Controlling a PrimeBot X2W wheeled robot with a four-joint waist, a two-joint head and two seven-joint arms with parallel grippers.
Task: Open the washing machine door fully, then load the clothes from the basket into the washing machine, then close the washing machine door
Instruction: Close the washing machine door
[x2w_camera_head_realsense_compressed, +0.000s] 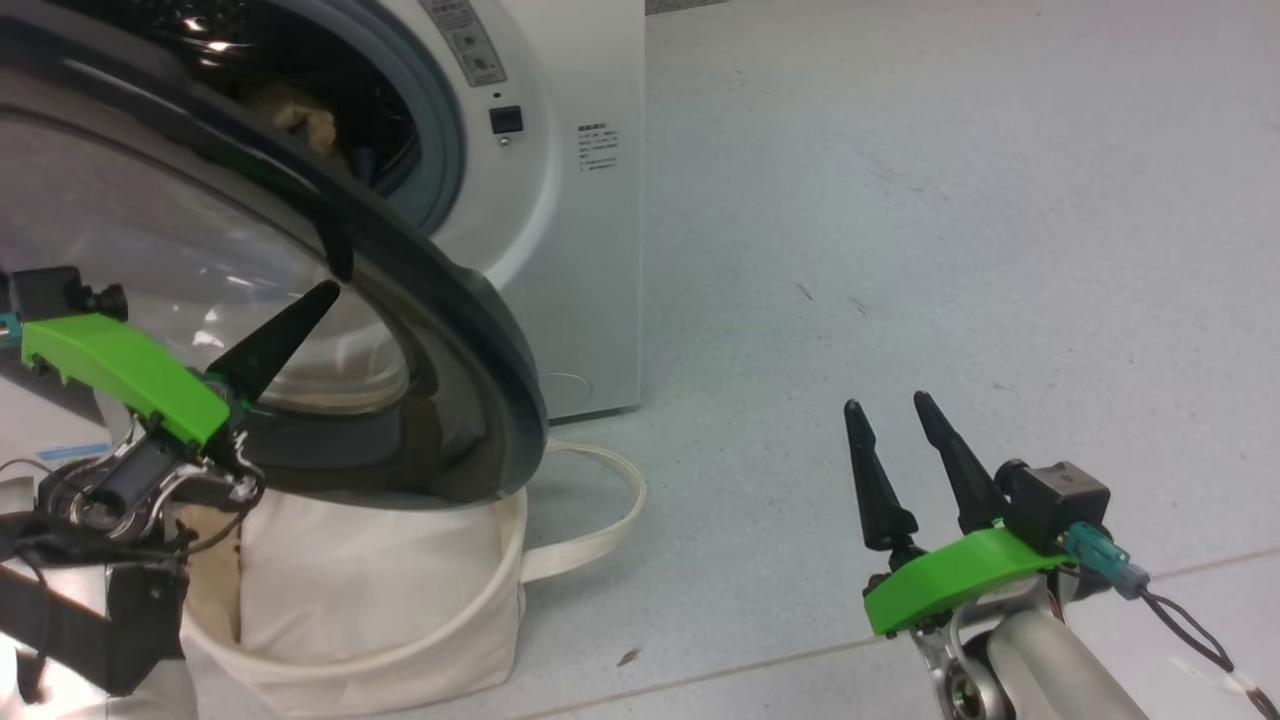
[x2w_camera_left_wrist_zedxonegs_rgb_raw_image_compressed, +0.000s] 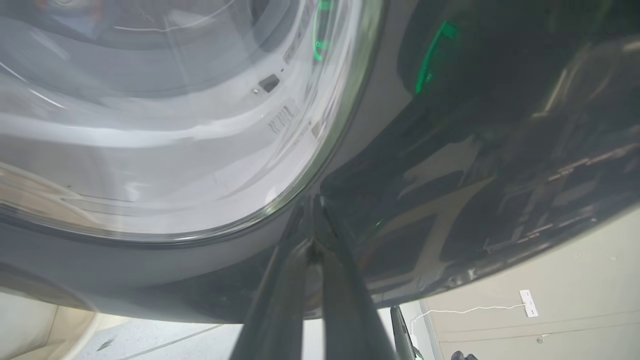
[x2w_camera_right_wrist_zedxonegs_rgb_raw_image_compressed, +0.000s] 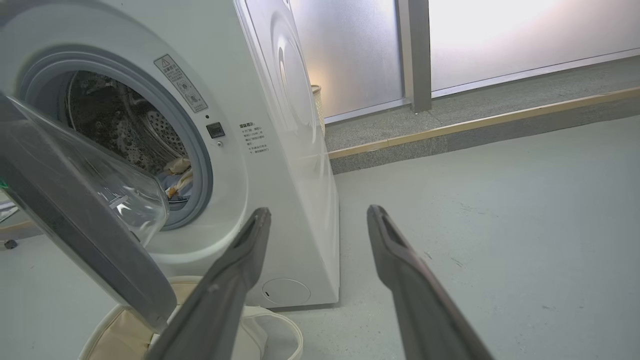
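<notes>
The white washing machine (x2w_camera_head_realsense_compressed: 590, 250) stands at the upper left with its drum open. The washing machine door (x2w_camera_head_realsense_compressed: 480, 330), with a black rim and clear glass, hangs partly open over the basket (x2w_camera_head_realsense_compressed: 400, 640). My left gripper (x2w_camera_head_realsense_compressed: 328, 292) is shut, its tip against the door's outer face where glass meets rim; the left wrist view shows this gripper (x2w_camera_left_wrist_zedxonegs_rgb_raw_image_compressed: 313, 210) up close. Some clothes (x2w_camera_right_wrist_zedxonegs_rgb_raw_image_compressed: 180, 175), cream and blue, lie inside the drum (x2w_camera_right_wrist_zedxonegs_rgb_raw_image_compressed: 125, 130). My right gripper (x2w_camera_head_realsense_compressed: 887, 402) hovers open and holds nothing over the floor to the right; the right wrist view has this gripper (x2w_camera_right_wrist_zedxonegs_rgb_raw_image_compressed: 320, 212) facing the machine's front corner.
Nothing is in the cream basket, whose loop handle (x2w_camera_head_realsense_compressed: 600, 530) lies on the floor. Grey floor (x2w_camera_head_realsense_compressed: 950, 250) stretches to the right of the machine. A raised ledge (x2w_camera_right_wrist_zedxonegs_rgb_raw_image_compressed: 475, 125) and frosted glass panels run behind it.
</notes>
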